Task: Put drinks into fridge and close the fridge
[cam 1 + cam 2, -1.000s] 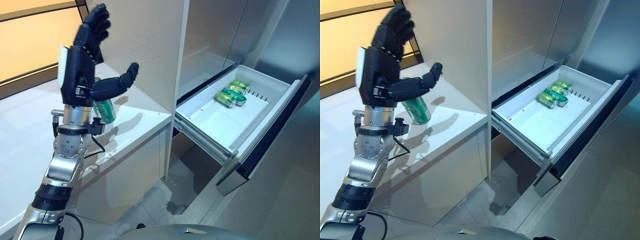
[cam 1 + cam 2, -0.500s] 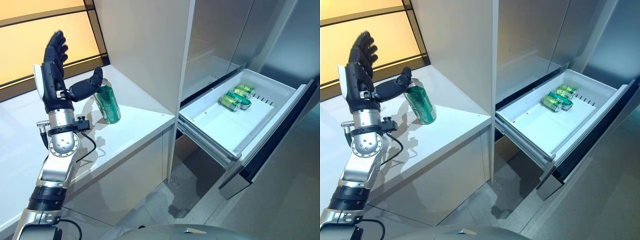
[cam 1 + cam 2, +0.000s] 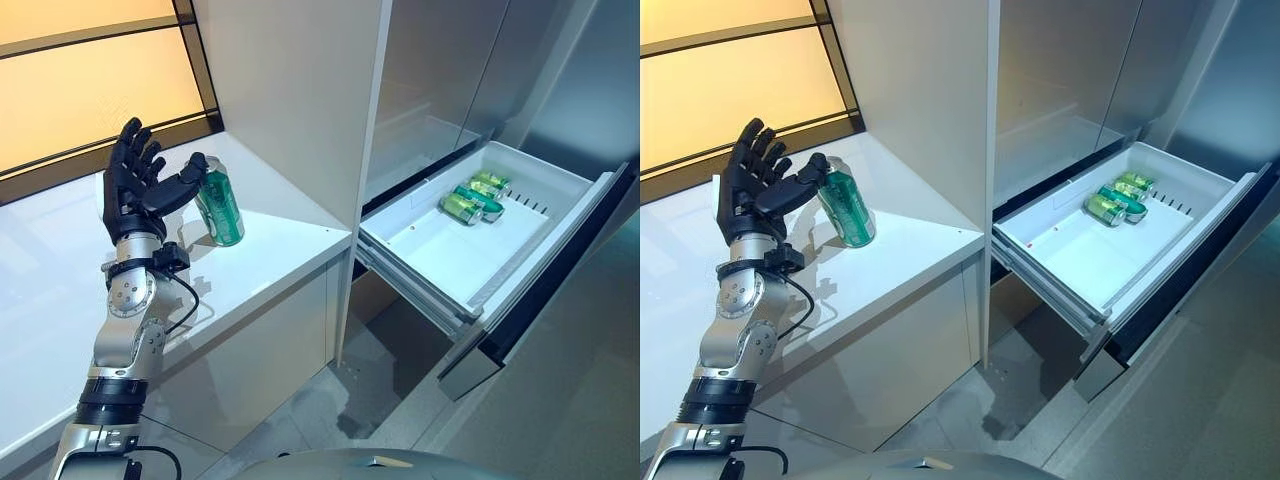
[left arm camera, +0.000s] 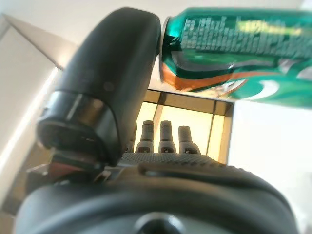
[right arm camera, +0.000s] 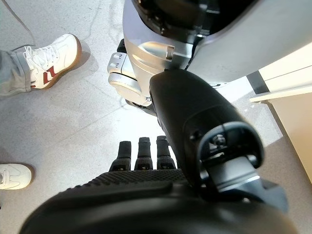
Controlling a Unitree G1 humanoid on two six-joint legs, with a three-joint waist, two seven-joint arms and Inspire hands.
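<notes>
On the white counter (image 3: 270,250) beside the tall cabinet panel (image 3: 300,100), we see a green drink can (image 3: 219,207) standing on its base, its long axis near vertical with the top leaning slightly toward the left hand (image 3: 135,190). That hand is spread wide and holds nothing: its fingers (image 3: 130,150) point upward and apart, and its thumb (image 4: 105,97) reaches across to the can's upper rim, where the left wrist view shows the thumb tip at or just against the top edge. The can therefore lies just to the hand's right, on the thumb side, with the palm facing it and the fingers not yet round the body. We judge that the coming grasp turns on this relation: the palm must close sideways across the upright can, at right angles to its long axis. To the right, well apart from the counter, the fridge drawer (image 3: 540,175) stands pulled out, with several green cans (image 3: 470,197) lying on their sides near its back. The right hand (image 5: 146,180) shows only in its own wrist view, hanging low over the floor with relaxed fingers and empty, so the left hand is much the nearer. A person's shoes (image 5: 46,56) show on the floor.
</notes>
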